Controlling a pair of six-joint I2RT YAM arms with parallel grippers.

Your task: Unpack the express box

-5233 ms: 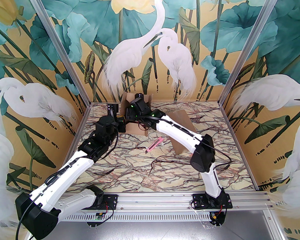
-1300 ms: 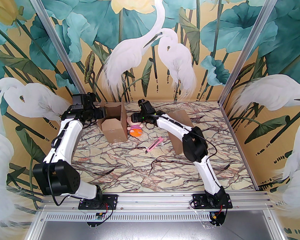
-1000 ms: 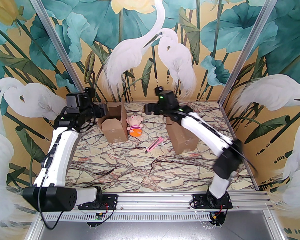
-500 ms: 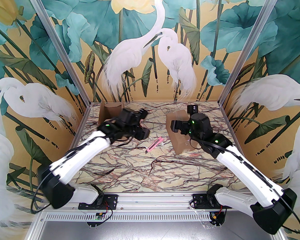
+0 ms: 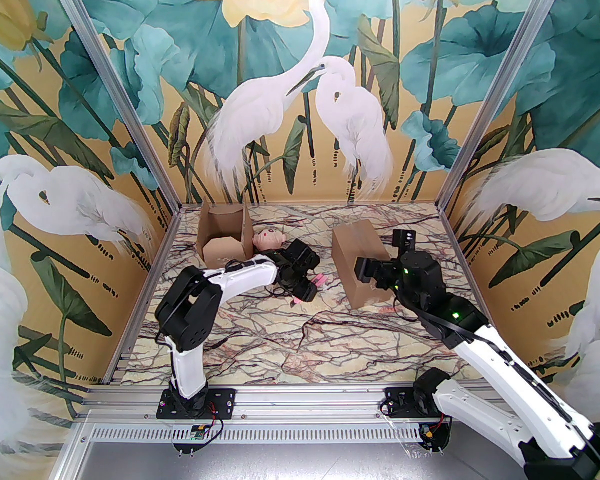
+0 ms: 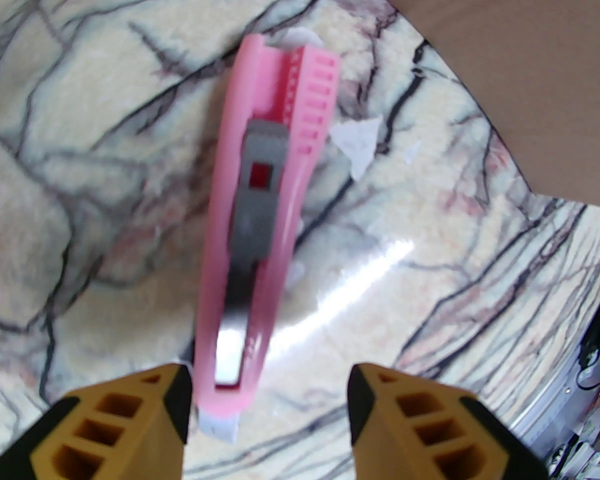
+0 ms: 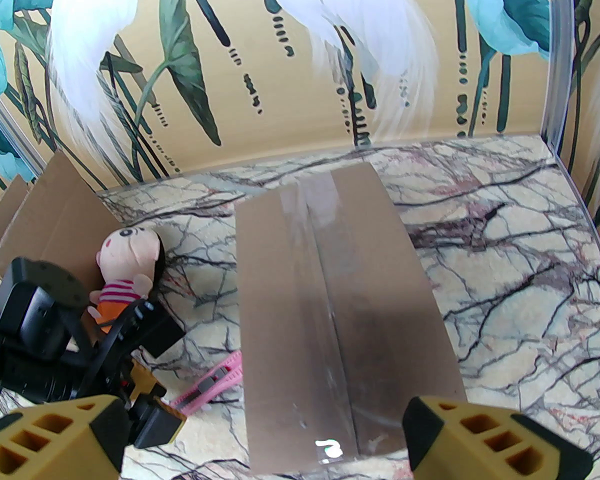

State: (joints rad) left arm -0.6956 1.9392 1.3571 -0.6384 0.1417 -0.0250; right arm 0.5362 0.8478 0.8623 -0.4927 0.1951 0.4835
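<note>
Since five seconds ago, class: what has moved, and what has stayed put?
The plush doll came out of the open box, which slid left; it now lies beside it. The left gripper swung over to the pink utility knife, open; the right gripper drew back, open, facing the sealed box. Knife and sealed box stayed.

Pink knife [image 6: 267, 203], brown box [image 7: 330, 308], dark-veined cream table [image 5: 290, 343].

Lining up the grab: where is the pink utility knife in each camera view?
Top external: pink utility knife mid-table, mostly hidden under the left gripper.
Left wrist: centre frame, blade end between the open fingertips.
Right wrist: lower left.
Shared landmark: the taped box, on its right.
</note>
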